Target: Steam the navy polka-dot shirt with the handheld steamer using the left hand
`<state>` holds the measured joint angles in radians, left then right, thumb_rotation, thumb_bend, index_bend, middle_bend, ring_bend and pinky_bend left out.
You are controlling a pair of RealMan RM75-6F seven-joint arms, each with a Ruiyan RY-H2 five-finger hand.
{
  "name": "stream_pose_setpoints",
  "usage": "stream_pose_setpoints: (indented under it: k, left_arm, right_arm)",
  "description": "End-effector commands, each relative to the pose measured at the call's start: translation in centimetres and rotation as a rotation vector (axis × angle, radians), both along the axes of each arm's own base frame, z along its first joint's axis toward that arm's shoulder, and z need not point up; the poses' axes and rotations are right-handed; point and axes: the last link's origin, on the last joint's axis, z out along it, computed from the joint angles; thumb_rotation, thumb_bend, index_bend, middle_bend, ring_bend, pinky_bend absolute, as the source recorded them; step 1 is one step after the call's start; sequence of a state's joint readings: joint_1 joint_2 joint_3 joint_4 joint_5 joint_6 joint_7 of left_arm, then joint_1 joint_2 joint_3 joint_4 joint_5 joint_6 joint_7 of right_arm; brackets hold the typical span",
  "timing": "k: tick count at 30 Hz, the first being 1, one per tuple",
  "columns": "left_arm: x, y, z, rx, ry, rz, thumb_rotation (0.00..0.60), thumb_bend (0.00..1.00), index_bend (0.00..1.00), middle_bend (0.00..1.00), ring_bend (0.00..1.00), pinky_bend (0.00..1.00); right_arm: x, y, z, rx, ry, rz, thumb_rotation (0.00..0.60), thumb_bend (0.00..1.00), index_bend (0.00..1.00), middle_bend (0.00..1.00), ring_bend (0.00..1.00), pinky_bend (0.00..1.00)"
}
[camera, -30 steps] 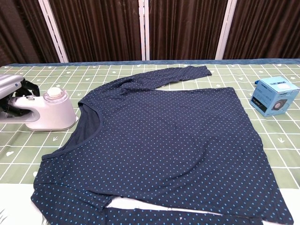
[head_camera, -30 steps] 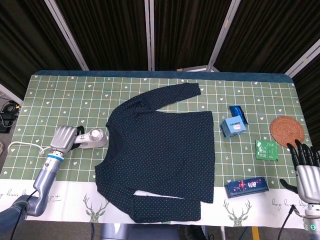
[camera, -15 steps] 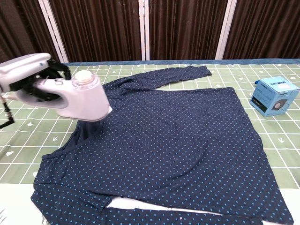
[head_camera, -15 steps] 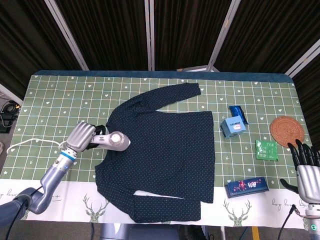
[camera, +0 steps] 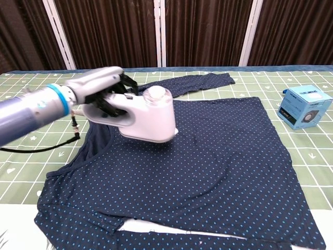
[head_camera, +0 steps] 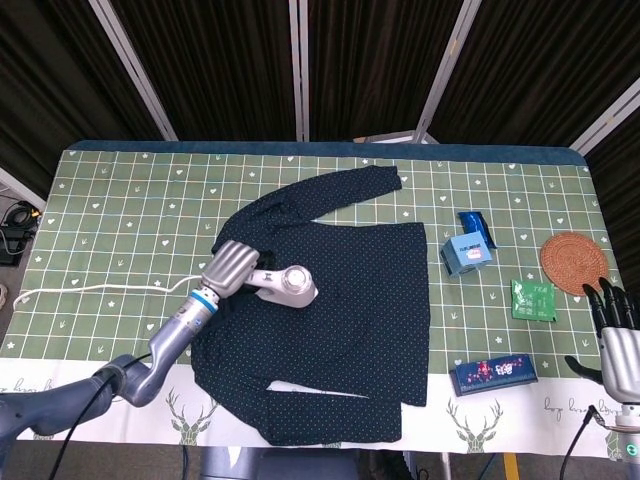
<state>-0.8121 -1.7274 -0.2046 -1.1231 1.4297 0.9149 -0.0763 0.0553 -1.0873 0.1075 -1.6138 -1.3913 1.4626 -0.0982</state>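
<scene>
The navy polka-dot shirt (head_camera: 340, 300) (camera: 208, 156) lies spread flat across the middle of the table, one sleeve reaching up toward the far edge. My left hand (head_camera: 228, 268) (camera: 99, 88) grips the handle of the white handheld steamer (head_camera: 288, 285) (camera: 148, 115), which hovers over the shirt's upper left chest area, near the collar. A white cord (head_camera: 100, 290) trails from it to the left. At the table's lower right corner my right hand (head_camera: 618, 335) hovers with fingers apart, holding nothing.
A light blue box (head_camera: 467, 253) (camera: 304, 106) stands right of the shirt. Further right are a round woven coaster (head_camera: 573, 260), a green packet (head_camera: 533, 300) and a dark blue box (head_camera: 492, 373). A green checked cloth (head_camera: 120, 200) covers the table.
My left hand has carried the steamer from the cloth at the left, rightward over the collar and onto the shirt's upper left part. The right hand stays about where it was.
</scene>
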Motion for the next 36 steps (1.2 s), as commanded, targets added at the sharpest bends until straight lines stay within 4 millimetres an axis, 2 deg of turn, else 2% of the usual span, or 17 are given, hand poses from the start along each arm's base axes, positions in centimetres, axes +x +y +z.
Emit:
stream_pose_setpoints:
  k: [1, 9, 16, 29, 36]
  left_arm:
    - [1.1, 0.1, -2.1, -0.02, 0.036, -0.015, 0.6, 0.66, 0.88, 0.78, 0.72, 0.97]
    - [1.0, -0.3, -3.8, -0.032, 0.058, -0.019, 0.6, 0.66, 0.88, 0.78, 0.72, 0.97]
    - [0.7, -1.5, -5.0, -0.06, 0.067, -0.033, 0.6, 0.65, 0.87, 0.78, 0.72, 0.97]
    - [1.7, -4.0, -5.9, -0.124, 0.047, -0.099, 0.6, 0.65, 0.87, 0.78, 0.72, 0.97]
    - [2.3, -4.7, -6.2, -0.131, 0.04, -0.132, 0.6, 0.65, 0.87, 0.78, 0.72, 0.97]
  right_arm:
    - [-0.2, 0.0, 0.3, -0.009, -0.006, -0.005, 0.6, 0.0, 0.0, 0.0, 0.0, 0.0]
    - [-0.4, 0.0, 0.4, -0.007, -0.014, -0.007, 0.6, 0.0, 0.0, 0.0, 0.0, 0.0]
    - [-0.4, -0.1, 0.6, -0.011, -0.02, -0.007, 0.6, 0.0, 0.0, 0.0, 0.0, 0.0]
    - [-0.3, 0.0, 0.6, -0.011, -0.02, -0.003, 0.6, 0.0, 0.0, 0.0, 0.0, 0.0]
    - [-0.3, 0.1, 0.7, -0.014, -0.019, -0.004, 0.6, 0.0, 0.0, 0.0, 0.0, 0.0]
